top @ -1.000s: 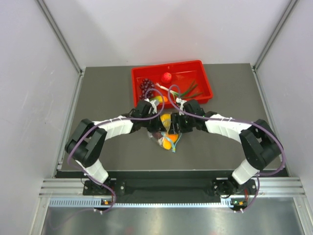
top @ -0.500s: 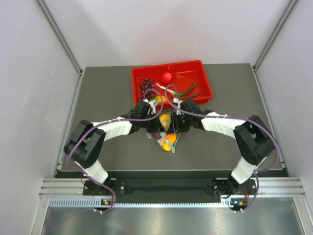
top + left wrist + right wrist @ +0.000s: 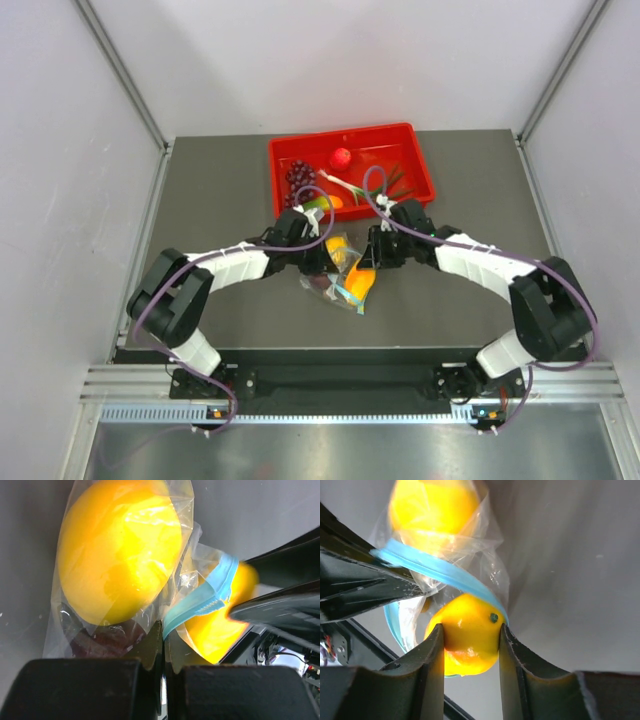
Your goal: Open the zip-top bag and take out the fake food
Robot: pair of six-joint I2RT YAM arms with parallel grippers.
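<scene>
Top external view: the bag [image 3: 328, 287] sits near the middle of the dark table [image 3: 225, 185], between the two arms and just on the near side of the red tray [image 3: 345, 131]. A grape bunch [image 3: 298, 177] and a red ball [image 3: 341, 156] lie in that tray.

Seen from the left wrist, the left gripper [image 3: 163, 632] is pinched tight on the bag's edge, right where the teal zip strip [image 3: 202, 600] begins. The lemon [image 3: 120, 550] is inside the clear plastic, and so is the maroon piece [image 3: 102, 641], which lies closer to the fingers.

Seen from the right wrist, the right gripper [image 3: 470, 626] is narrowed onto the mango [image 3: 466, 650] — both fingers press against its sides. The mango is at the mouth of the bag, with the zip strip curving around its far side. Whether it is fully clear of the plastic cannot be told. The lemon is farther back in the bag, beyond the strip, and the dark body of the left gripper touches the bag from the left.
</scene>
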